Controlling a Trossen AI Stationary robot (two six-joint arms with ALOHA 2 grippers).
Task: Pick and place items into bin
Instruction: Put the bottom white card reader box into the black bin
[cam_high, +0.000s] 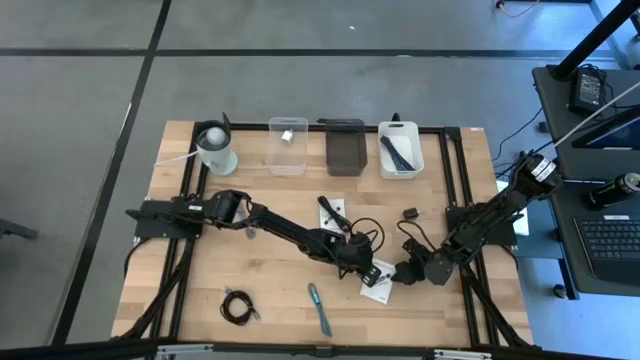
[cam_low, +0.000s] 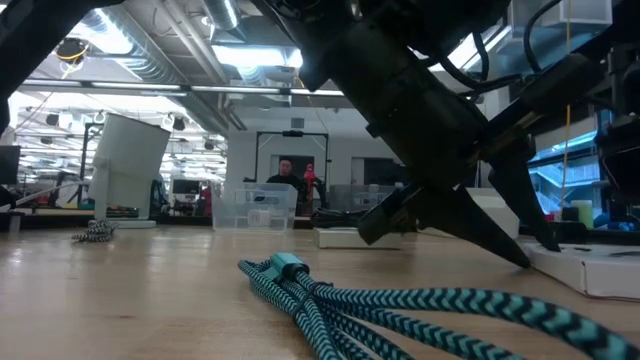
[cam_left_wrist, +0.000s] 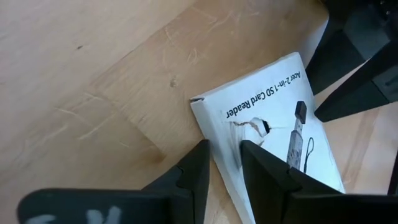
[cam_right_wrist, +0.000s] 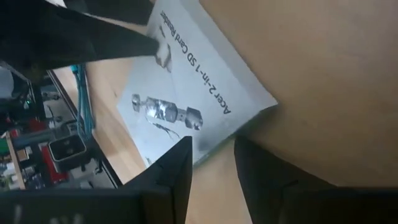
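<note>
both claws on 1 white card

left claw (cam_left_wrist: 222, 163) and right claw (cam_right_wrist: 211, 163) each straddle an edge of the white card (cam_high: 377, 281) lying on the worktop (cam_high: 280, 300).

The right gripper (cam_right_wrist: 211, 163) hung close over the wooden table (cam_right_wrist: 323, 81), its two dark fingers (cam_right_wrist: 177, 165) set a little apart. A long edge of a white card (cam_right_wrist: 199, 93) printed "Acer 2-in-1 SD Card Reader" reached into the gap between them, and whether they pinched it could not be told. The card lay flat, stretching away ahead of the fingertips. Beyond its far end the left gripper's (cam_right_wrist: 134, 43) dark tip pressed on the card.
</note>
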